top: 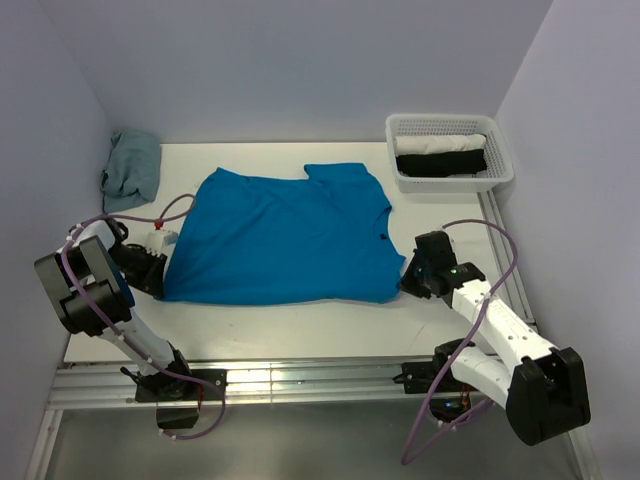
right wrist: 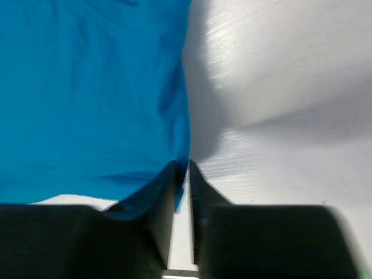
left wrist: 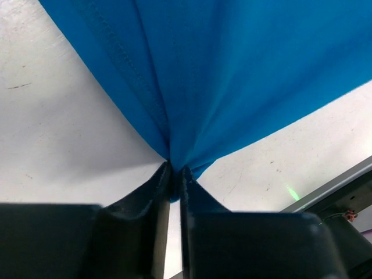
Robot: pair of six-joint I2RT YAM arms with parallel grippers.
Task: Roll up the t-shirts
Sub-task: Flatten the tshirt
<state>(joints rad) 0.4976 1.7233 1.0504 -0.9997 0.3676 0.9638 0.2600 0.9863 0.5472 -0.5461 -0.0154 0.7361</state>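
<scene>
A bright turquoise-blue tee [top: 285, 235] lies spread on the white table, folded along its near edge, neck to the right. My left gripper [top: 160, 270] is shut on its near left corner; in the left wrist view [left wrist: 173, 168] the cloth [left wrist: 232, 70] bunches between the fingers. My right gripper [top: 408, 278] is shut on the near right corner; in the right wrist view [right wrist: 182, 168] the tee's edge [right wrist: 87, 99] is pinched. A grey-blue tee [top: 132, 168] lies crumpled at the far left.
A white mesh basket [top: 448, 128] at the far right holds a white rolled tee [top: 440, 144] and a black one [top: 440, 162]. The table's [top: 300, 325] metal front rail runs along the near edge. Walls close in left, back and right.
</scene>
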